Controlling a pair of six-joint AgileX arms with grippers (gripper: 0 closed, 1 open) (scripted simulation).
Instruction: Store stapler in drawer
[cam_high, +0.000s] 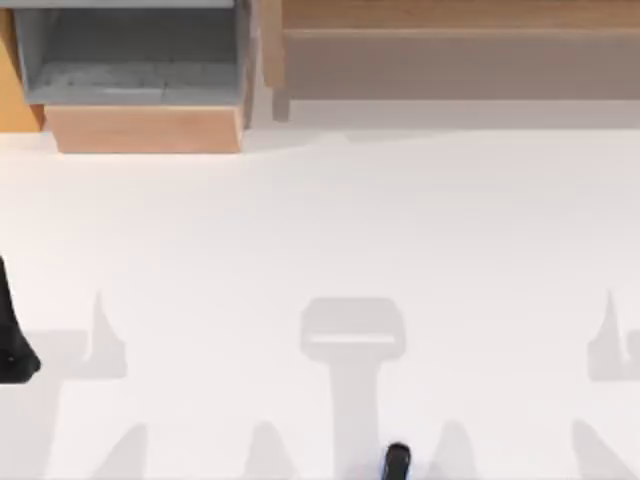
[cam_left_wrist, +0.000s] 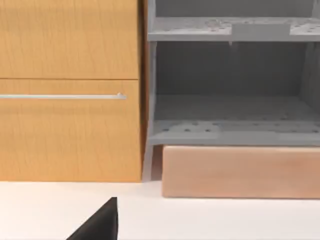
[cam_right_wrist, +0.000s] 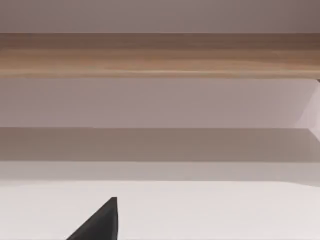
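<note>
The stapler (cam_high: 397, 460) is a small black object lying at the table's front edge, a little right of the middle. An open grey shelf compartment stands at the back left, above a light tan panel. The left wrist view faces the compartment (cam_left_wrist: 240, 170) head-on from some way off. My left gripper (cam_high: 15, 352) sits at the far left edge of the table, well away from both; a black part of it (cam_left_wrist: 100, 224) shows in its wrist view. A black part of my right gripper (cam_right_wrist: 100, 224) shows over the white table.
A wide brown wooden shelf unit (cam_high: 450, 50) runs along the back right, and the right wrist view looks at that shelf unit (cam_right_wrist: 160, 55). An orange cabinet (cam_left_wrist: 65, 125) with a thin metal handle stands left of the grey compartment. White tabletop (cam_high: 330, 230) lies between compartment and stapler.
</note>
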